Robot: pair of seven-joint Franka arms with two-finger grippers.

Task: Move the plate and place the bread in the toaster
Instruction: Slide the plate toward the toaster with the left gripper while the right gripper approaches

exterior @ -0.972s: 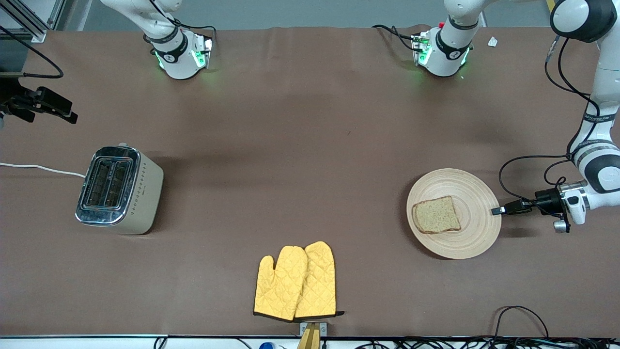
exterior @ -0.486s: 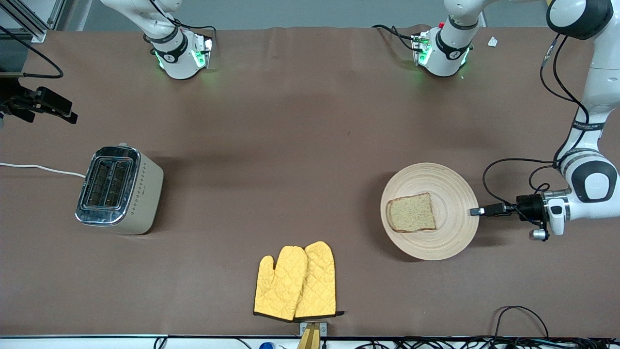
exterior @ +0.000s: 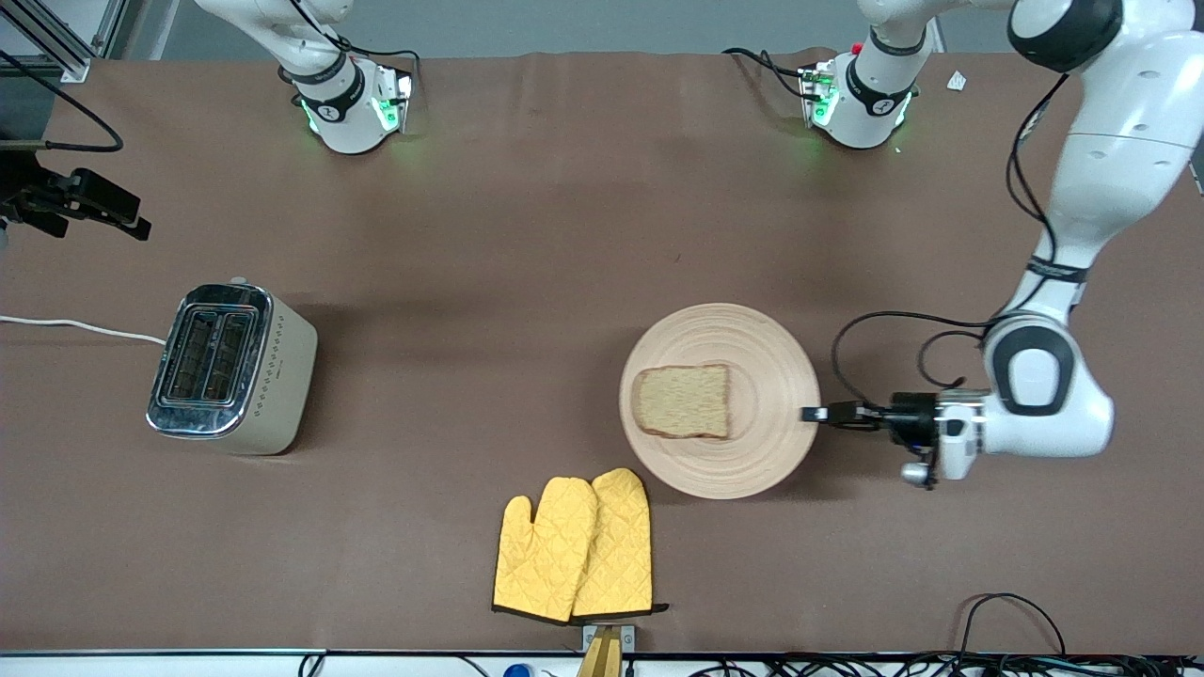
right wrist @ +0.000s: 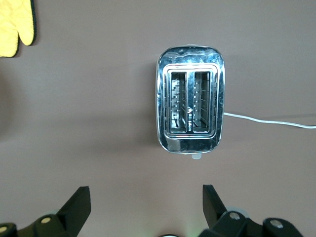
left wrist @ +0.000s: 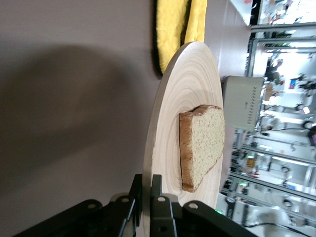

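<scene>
Left gripper (exterior: 815,414) clamping the rim of the plate (exterior: 762,442) at the side toward the left arm's end of the bench (exterior: 527,235). Bread (exterior: 683,401) lying flat on the plate, near its middle. Toaster (exterior: 230,369) standing well apart from the plate, toward the right arm's end. Right gripper (right wrist: 145,210) hanging spread wide above the toaster, grasping nothing.

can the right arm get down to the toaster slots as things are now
Probably yes: the right gripper hangs open above the toaster, both slots look empty, and nothing lies between them.
</scene>
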